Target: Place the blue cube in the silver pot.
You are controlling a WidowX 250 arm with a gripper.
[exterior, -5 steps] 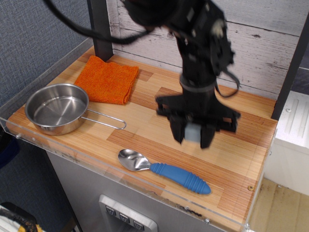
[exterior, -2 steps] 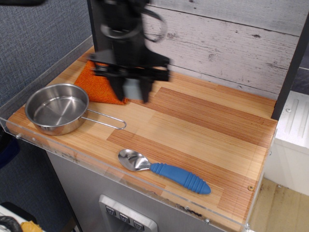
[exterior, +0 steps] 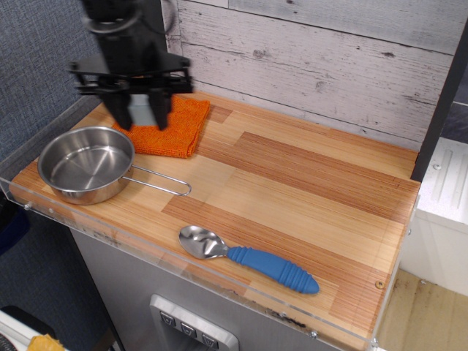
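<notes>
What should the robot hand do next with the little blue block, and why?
Probably slide a little further left and toward the front, then lower. The gripper holds the blue cube in the air above the orange cloth, just behind the silver pot. The pot looks empty, so the cube is not over it yet.

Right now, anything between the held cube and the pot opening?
Nothing visible. The gripper holds the blue cube above the orange cloth, just behind the silver pot's back-right rim. The pot looks empty; the orange cloth lies flat behind it, and the spoon sits far off at the front.
</notes>
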